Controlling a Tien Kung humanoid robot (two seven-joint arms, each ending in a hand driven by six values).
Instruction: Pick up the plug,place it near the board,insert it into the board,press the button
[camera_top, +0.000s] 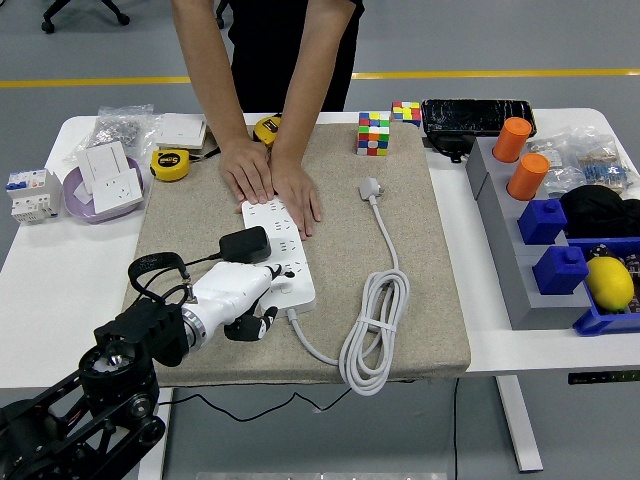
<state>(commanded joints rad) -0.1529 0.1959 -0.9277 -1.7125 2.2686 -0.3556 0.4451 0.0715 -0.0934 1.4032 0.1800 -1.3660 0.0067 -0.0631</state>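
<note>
Fingers (262, 278) curled against power strip (278, 250)

Mat: beige fabric mat (430, 300) covering the middle of the white tabletop (60, 280).
Far edge: two Rubik's cubes (374, 133), black case (477, 115) to their right.
Left side: two yellow tape measures (170, 165), purple bowl (72, 192) holding white sockets, circuit breaker (27, 193) beside it.
Right side: grey rack (510, 260) with orange cylinders (527, 175) and blue blocks (560, 268); lemon (609, 282) in a blue bin.

floor (100, 50): grey, yellow line (500, 73) | chair base (85, 10): top left | table (60, 270): white
</note>
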